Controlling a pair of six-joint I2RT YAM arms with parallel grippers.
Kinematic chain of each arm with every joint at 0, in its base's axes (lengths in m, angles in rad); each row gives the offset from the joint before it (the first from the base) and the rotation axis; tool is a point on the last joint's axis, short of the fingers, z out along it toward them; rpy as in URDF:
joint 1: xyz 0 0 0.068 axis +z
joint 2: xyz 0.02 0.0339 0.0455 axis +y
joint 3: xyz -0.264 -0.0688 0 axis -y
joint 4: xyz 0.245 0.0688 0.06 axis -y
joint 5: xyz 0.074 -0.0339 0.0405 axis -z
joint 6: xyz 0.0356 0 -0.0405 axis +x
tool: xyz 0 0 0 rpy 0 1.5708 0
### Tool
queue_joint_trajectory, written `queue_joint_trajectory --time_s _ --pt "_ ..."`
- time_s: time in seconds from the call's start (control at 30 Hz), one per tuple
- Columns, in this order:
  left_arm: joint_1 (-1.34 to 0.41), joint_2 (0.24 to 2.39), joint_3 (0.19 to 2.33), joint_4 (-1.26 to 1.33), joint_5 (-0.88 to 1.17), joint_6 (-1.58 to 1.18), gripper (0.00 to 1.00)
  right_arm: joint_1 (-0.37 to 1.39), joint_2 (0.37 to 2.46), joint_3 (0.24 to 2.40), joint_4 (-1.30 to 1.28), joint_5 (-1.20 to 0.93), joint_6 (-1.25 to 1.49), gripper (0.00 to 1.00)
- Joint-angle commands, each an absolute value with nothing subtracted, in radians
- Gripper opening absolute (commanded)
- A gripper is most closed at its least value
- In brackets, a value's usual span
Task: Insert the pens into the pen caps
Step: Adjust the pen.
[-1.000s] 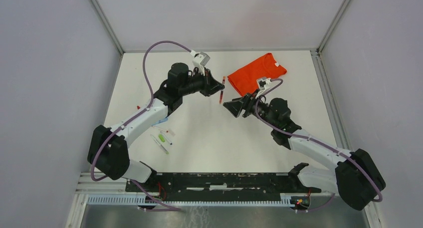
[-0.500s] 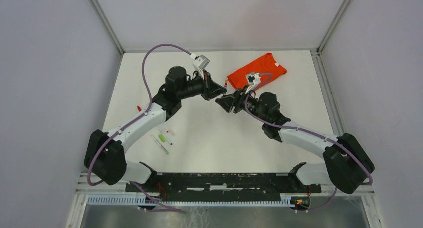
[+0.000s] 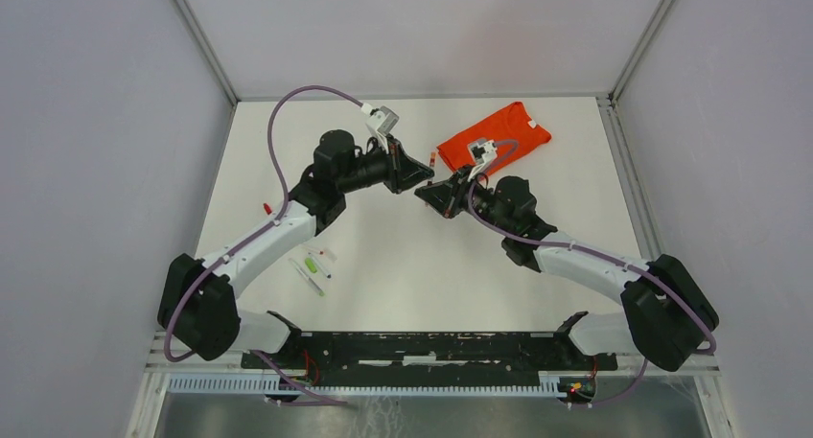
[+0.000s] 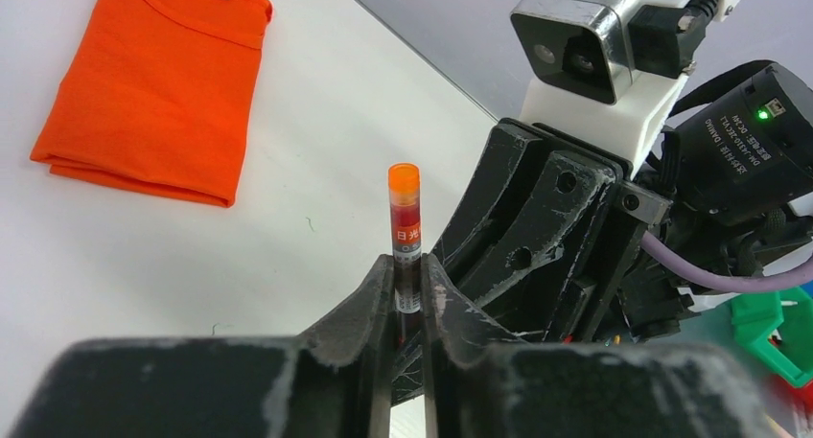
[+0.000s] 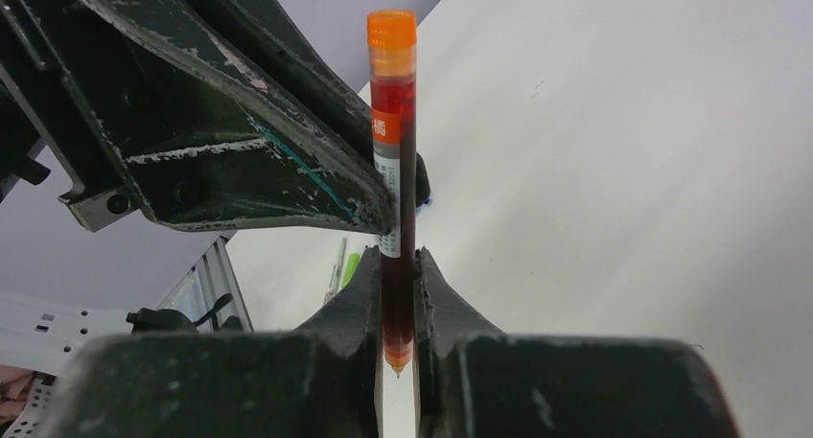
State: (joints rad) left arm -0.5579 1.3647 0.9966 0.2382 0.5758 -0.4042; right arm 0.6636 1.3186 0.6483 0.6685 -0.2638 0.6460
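We find the orange pen held in the air above the surface, between the two arms. The left fingers are clamped on its barrel, and the right fingers are clamped near its tip. We judge it light, stiff and slick: best gripped squarely mid-barrel, tip left free

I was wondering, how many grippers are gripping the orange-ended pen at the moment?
2. The right gripper clamps the pen near its tip; the left gripper clamps it further up the barrel.
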Motion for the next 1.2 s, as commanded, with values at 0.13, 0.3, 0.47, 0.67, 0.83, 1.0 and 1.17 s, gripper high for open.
queue_joint_trajectory --time_s 0.13,0.3,0.47,0.67,0.83,1.0,1.17 --pt "-0.560 1.258 0.999 0.228 0.525 -0.379 0.45 0.664 1.267 0.690 0.662 -0.238 0.495 0.05" --pt "-0.560 1.162 1.019 0.127 0.419 -0.324 0.61 0.664 1.189 0.691 0.605 -0.123 0.335 0.05" --pt "-0.558 1.076 1.057 0.011 0.299 -0.263 0.71 0.663 1.114 0.602 0.725 -0.116 0.085 0.00" --pt "-0.559 1.023 1.113 -0.092 0.235 -0.243 0.83 0.671 1.069 0.592 0.654 -0.157 -0.387 0.00" --pt "-0.560 1.005 1.156 -0.157 0.151 -0.244 0.96 0.687 1.016 0.530 0.624 -0.256 -0.863 0.00" --pt "-0.559 0.974 1.186 -0.191 0.055 -0.204 1.00 0.691 0.982 0.483 0.616 -0.311 -1.223 0.00" --pt "-0.558 0.956 1.185 -0.186 0.067 -0.221 1.00 0.695 0.969 0.519 0.550 -0.339 -1.435 0.00"
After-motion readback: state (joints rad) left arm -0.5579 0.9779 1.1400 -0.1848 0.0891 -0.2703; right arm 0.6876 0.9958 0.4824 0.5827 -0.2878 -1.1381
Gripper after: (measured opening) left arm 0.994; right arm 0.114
